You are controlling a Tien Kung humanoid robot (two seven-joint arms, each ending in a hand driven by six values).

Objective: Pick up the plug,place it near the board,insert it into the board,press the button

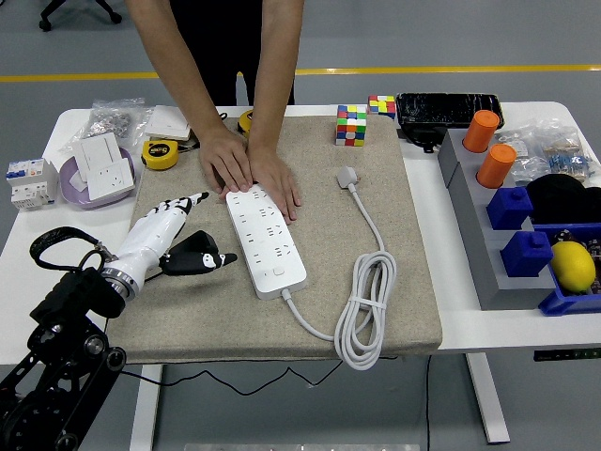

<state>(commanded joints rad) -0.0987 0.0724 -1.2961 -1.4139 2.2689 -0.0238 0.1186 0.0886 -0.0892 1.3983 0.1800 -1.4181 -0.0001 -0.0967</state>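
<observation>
My left hand (174, 235) rests open and empty on the mat (188, 310) left of the power strip (266, 241), plug (348, 176) lying well apart beyond it, so reach across, pinch its body

A workshop or robotics lab: grey floor with a yellow marking line (451, 70), white table (470, 324) crowded with circuit breakers (28, 181), yellow tape measures (161, 153), blue parts bins (554, 303).

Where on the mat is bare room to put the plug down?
Bare mat lies between the power strip and the cable, below the plug; also along the near edge, left of the cable coil. It is crowded left of the strip: robot hand and the person's hands.
</observation>
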